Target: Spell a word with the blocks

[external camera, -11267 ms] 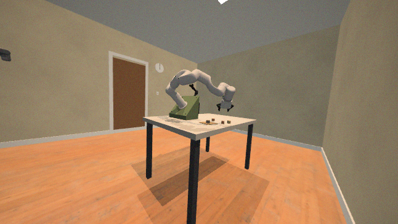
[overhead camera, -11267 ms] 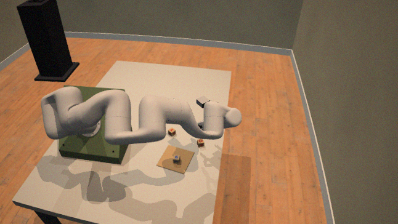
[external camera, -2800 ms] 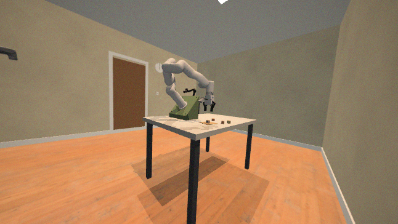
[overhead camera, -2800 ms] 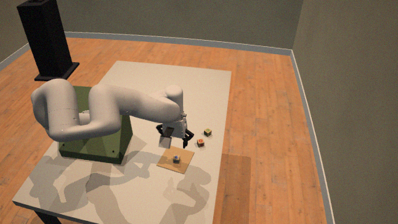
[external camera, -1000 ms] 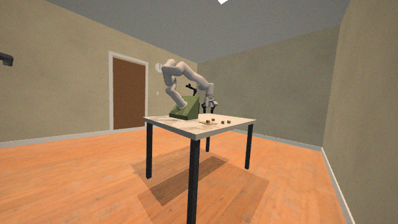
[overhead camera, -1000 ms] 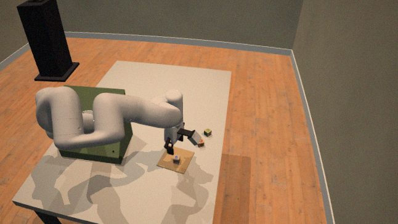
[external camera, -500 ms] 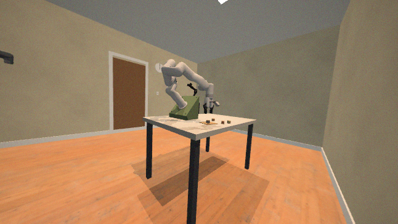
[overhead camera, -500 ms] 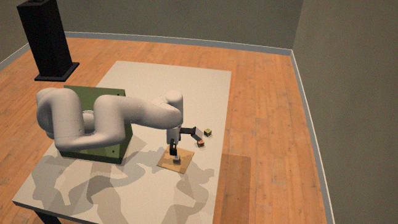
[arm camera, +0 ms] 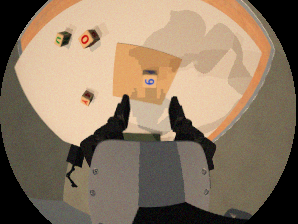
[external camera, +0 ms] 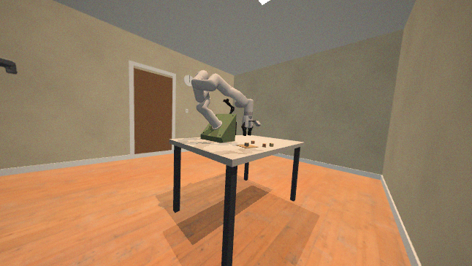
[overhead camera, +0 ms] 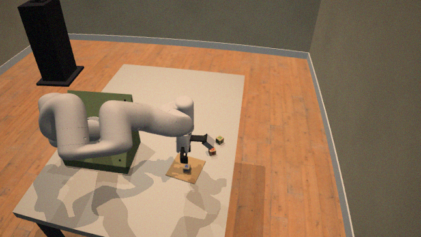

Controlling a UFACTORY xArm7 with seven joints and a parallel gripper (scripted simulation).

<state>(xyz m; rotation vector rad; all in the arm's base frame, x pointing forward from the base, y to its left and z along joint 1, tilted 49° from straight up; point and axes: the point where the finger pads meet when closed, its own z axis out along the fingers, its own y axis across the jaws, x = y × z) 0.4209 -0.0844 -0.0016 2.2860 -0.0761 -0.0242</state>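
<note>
You had the gripper hanging above the near edge of the mat, fingers pointing down and part-way spread, with nothing between them. They stood wider than a block, which suited a descent onto one rather than a carry.

One block was on the mat: the blue-marked block sat flat, well inside the tan square. Its marking was too small to read for sure in any view. In the wrist view it lay just ahead of the fingertips and on the midline between them, so I judged you were lined up to take that block, not to fetch another.

The other three lay off the mat on the tabletop. The red-lettered block, which looked like an O, sat just beyond the mat's far left corner. The green-lettered block lay farther out the same way. The third loose block showed in the wrist view, left of the mat, with its face unreadable.

The mat lay flat and turned at an angle to the tabletop's edges, so a row on it had to follow the reader's line from the green base, not the mat's sides. With only the blue-marked block on and all three others to come, the task stood at an early stage. The risk I saw was a finger catching the mat's edge and dragging it.
</note>
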